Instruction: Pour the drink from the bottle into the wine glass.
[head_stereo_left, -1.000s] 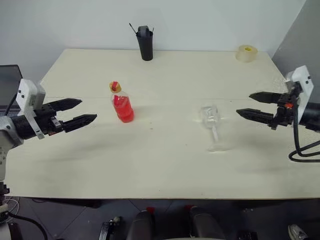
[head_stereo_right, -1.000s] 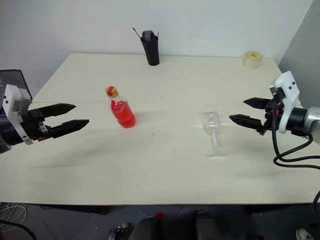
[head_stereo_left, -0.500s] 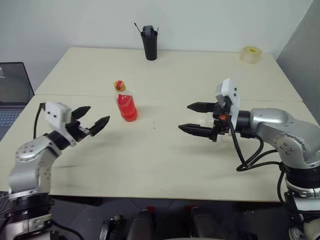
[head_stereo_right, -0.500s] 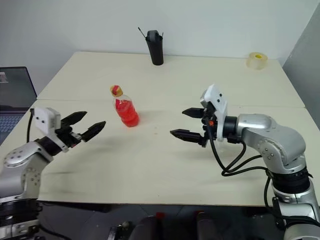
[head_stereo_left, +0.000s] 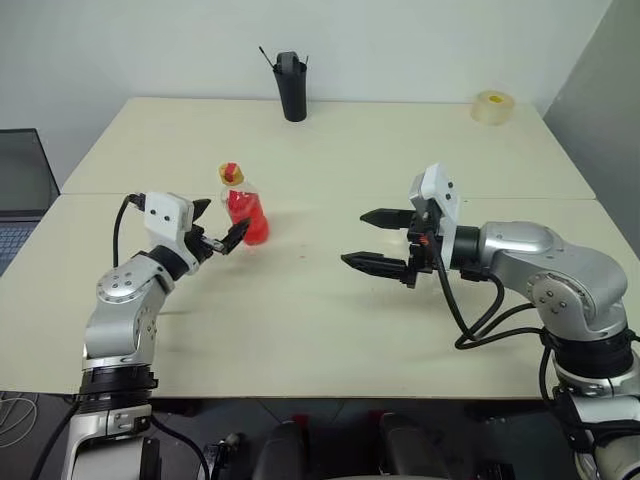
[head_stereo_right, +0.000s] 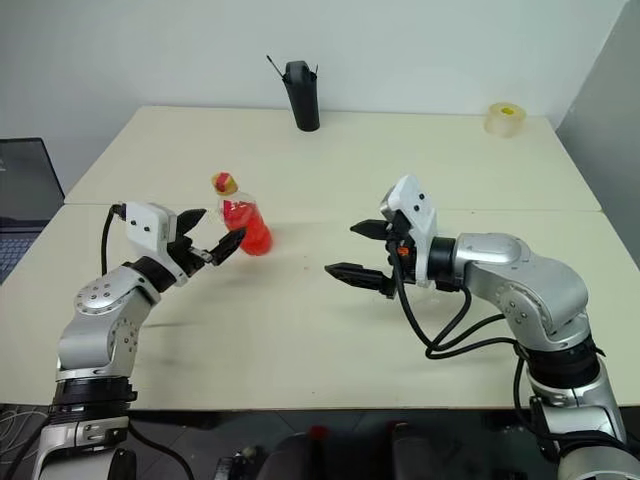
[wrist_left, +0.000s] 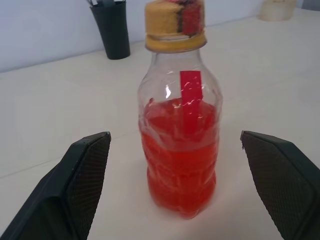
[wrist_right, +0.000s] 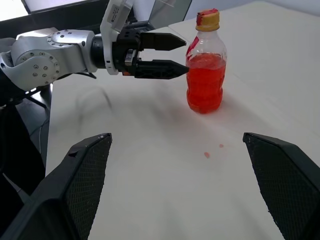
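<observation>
We are looking over a wide cream table (head_stereo_left: 330, 330), and on it the bottle (head_stereo_left: 246, 208) is standing upright in the left half, about half full of the red drink (wrist_left: 180, 165), its red-and-yellow cap (wrist_left: 175, 22) closed on top. Our right gripper (head_stereo_left: 375, 240) is hanging over the middle of the table with its two black fingers spread wide and nothing between them, pointing toward the bottle but well apart from it. Our left gripper (head_stereo_left: 218, 232) is sitting just beside the bottle on its left, fingers spread wide too, the bottle standing just ahead of the gap between them and not touching either one. At the far edge a black holder (head_stereo_left: 291, 86) is standing, and a roll of tape (head_stereo_left: 493, 106) is lying near the far right corner. We cannot make out the wine glass; the right gripper's body may be covering it.
</observation>
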